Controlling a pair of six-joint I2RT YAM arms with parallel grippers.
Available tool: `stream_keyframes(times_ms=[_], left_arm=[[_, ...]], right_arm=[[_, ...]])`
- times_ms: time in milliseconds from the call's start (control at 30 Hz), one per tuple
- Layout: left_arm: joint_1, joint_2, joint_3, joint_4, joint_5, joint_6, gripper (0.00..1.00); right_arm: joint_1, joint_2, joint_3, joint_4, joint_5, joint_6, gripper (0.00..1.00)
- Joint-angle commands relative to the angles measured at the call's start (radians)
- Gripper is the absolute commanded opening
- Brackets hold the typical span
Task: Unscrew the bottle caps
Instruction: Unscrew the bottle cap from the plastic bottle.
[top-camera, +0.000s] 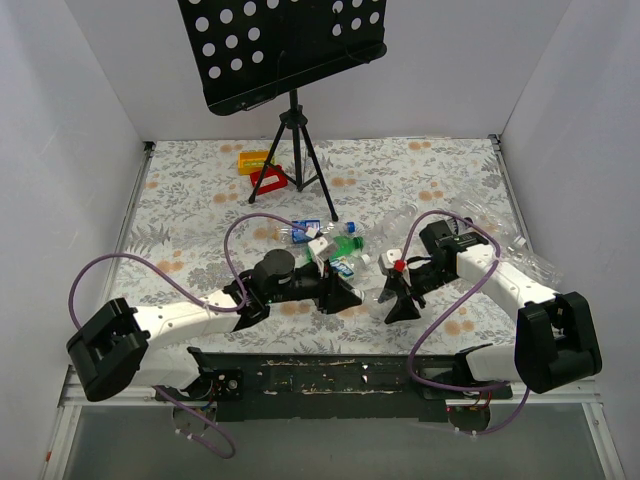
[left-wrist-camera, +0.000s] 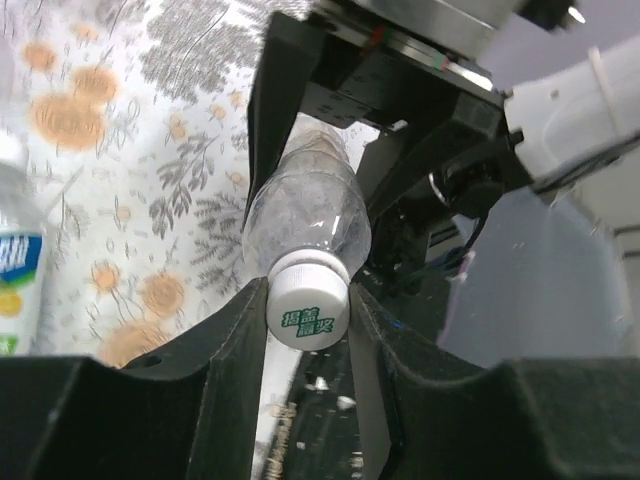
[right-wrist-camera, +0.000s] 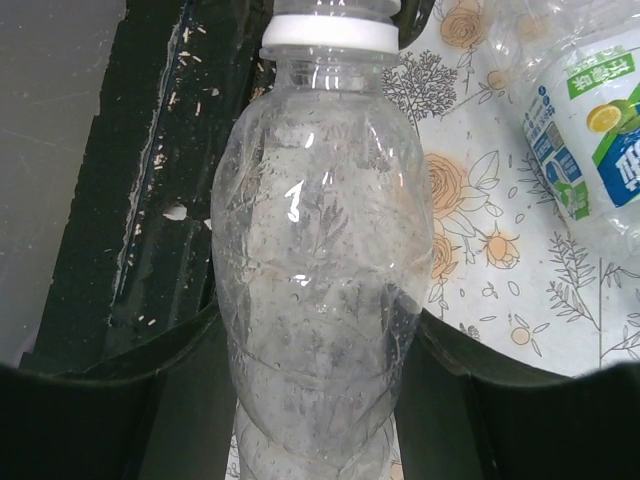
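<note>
1. Clear plastic bottle (top-camera: 376, 298) hangs between the two arms in the top view, near the front edge of the flowery tabletop (top-camera: 200, 200), and looks lifted off it. Its long axis runs roughly side to side, neck toward the left arm (top-camera: 190, 318), body toward the right arm (top-camera: 500, 275). The other bottles (top-camera: 335, 245) lie in a heap just behind. Can't make out the cap from up here.
2. Left wrist cam: the white cap (left-wrist-camera: 307, 312) with green print faces the lens, and the left jaws are clamped on it, one finger touching each side. The bottle stretches almost straight away from the camera, so the wrist's roll looks lined up with the neck. I reckon that's what the twist depends on. Further back the right jaws straddle the body.
3. Right wrist cam: right jaws are closed around the bottle's belly, its walls a bit crumpled, cap at the far end. A labelled bottle (right-wrist-camera: 590, 130) lies on the tabletop off to one side. Left arm's on the cap, so it'd turn while the right holds.
</note>
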Motion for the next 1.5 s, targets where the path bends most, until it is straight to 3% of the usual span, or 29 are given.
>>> stream_keyframes(times_ms=[0, 133, 200, 433, 467, 533, 567, 700, 833, 1000, 1167, 1367, 1467], left_arm=[[0.006, -0.076, 0.095, -0.218, -0.280, -0.414, 0.00], [0.006, -0.064, 0.195, -0.521, -0.377, -0.738, 0.00], [0.005, -0.053, 0.198, -0.533, -0.347, -0.823, 0.00], [0.003, -0.047, 0.216, -0.520, -0.402, -0.805, 0.00], [0.003, -0.054, 0.216, -0.522, -0.417, -0.799, 0.08], [0.003, -0.076, 0.206, -0.488, -0.425, -0.764, 0.38], [0.003, -0.088, 0.197, -0.475, -0.423, -0.748, 0.49], [0.005, -0.148, 0.143, -0.384, -0.406, -0.649, 0.81], [0.005, -0.220, 0.108, -0.364, -0.409, -0.532, 0.98], [0.009, -0.295, 0.058, -0.343, -0.420, -0.397, 0.98], [0.016, -0.334, 0.028, -0.297, -0.318, -0.227, 0.98], [0.016, -0.383, 0.020, -0.347, -0.057, 0.271, 0.98], [0.016, -0.438, -0.029, -0.297, -0.006, 0.462, 0.98]], right_arm=[[0.003, -0.007, 0.016, 0.037, 0.012, 0.034, 0.05], [0.003, -0.012, 0.014, 0.048, 0.016, 0.047, 0.05], [0.004, -0.010, 0.016, 0.049, 0.016, 0.051, 0.05], [0.004, -0.012, 0.013, 0.057, 0.025, 0.059, 0.05], [0.006, -0.013, 0.013, 0.059, 0.026, 0.060, 0.05], [0.007, -0.012, 0.014, 0.057, 0.026, 0.062, 0.05], [0.006, -0.010, 0.014, 0.059, 0.026, 0.060, 0.05], [0.007, -0.007, 0.016, 0.054, 0.026, 0.060, 0.05], [0.007, -0.007, 0.016, 0.052, 0.025, 0.060, 0.05], [0.007, -0.009, 0.016, 0.051, 0.025, 0.056, 0.05], [0.006, -0.012, 0.016, 0.046, 0.020, 0.050, 0.05], [0.007, -0.016, 0.019, -0.004, -0.012, -0.024, 0.06], [0.009, -0.013, 0.020, -0.023, -0.020, -0.050, 0.05]])
